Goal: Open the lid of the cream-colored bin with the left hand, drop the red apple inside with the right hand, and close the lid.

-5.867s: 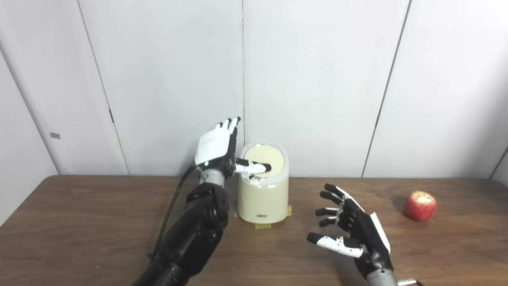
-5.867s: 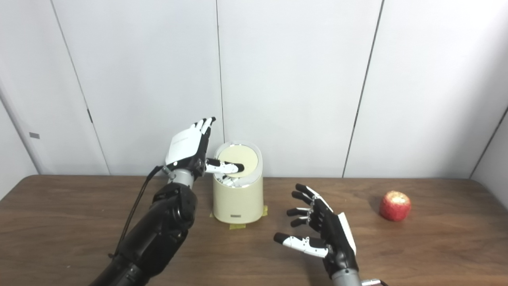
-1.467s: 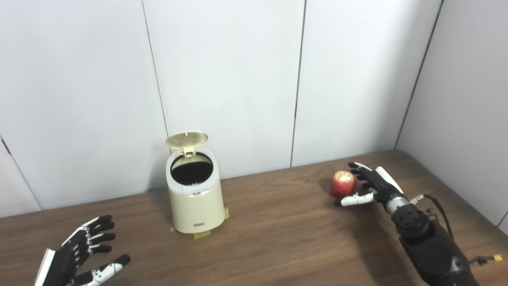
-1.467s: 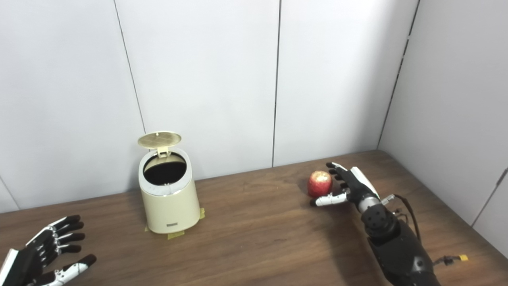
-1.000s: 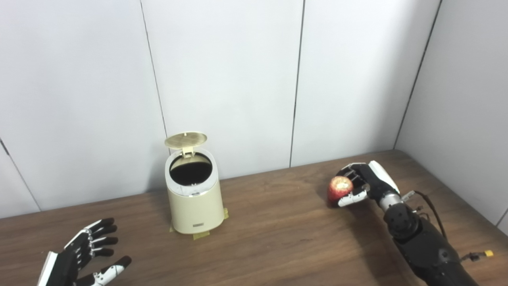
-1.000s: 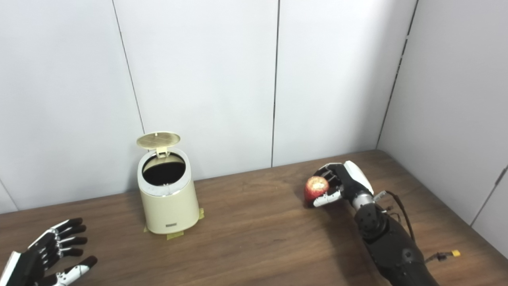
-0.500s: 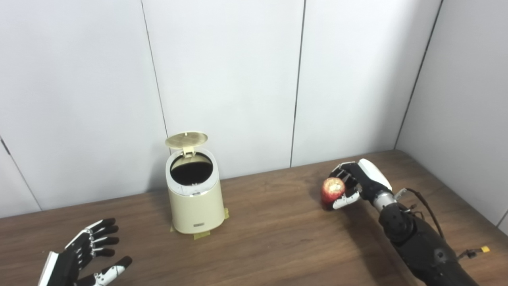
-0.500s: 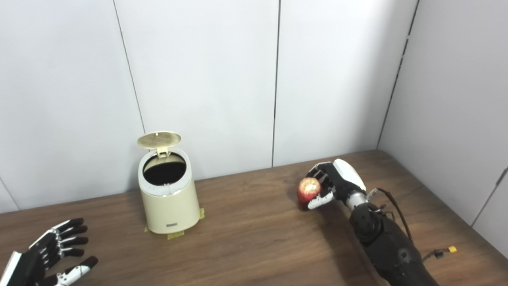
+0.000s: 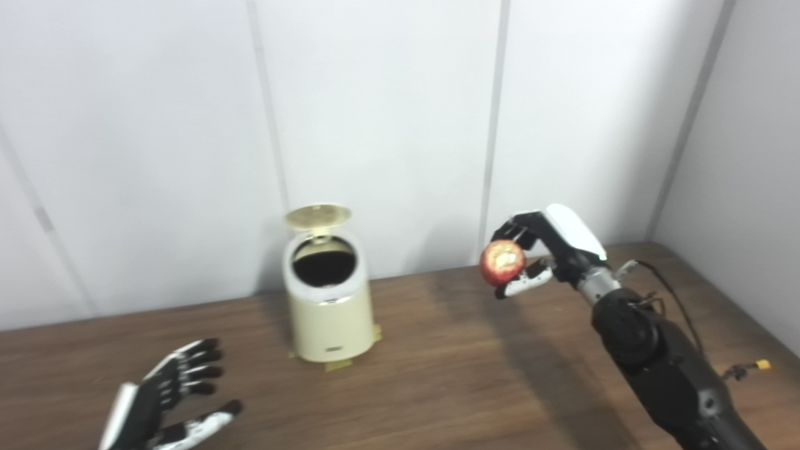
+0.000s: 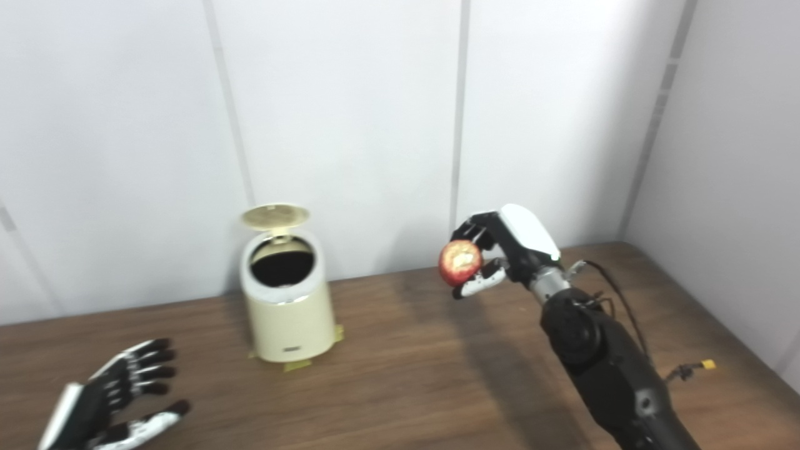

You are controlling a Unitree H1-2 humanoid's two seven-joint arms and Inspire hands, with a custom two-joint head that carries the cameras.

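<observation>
right hand raised above the table, fingers curled over the top of the apple and thumb pressed in from below, so wrapped firmly around it. apple red with a pale patch facing the cameras, lifted clear of the wood, with a soft shadow on the tabletop underneath. white back of the hand turned up and toward the wall. dark forearm trailing down to the lower right edge, with a thin cable looping off the wrist and a small yellow plug hanging off the side of the arm.

to the left of the apple-holding hand and lower, well apart from it: cream bin standing upright near the wall, on bits of yellowish tape stuck to the table. lid tipped up and back on its hinge at the rear, dark round opening showing, contents too dark to make out. small label low on the front of the bin.

left hand far off at the lower left corner, nearer the cameras than the bin, palm up-ish, fingers spread apart, holding nothing, hovering at the table's near edge. cannot tell whether touching the wood or not.
</observation>
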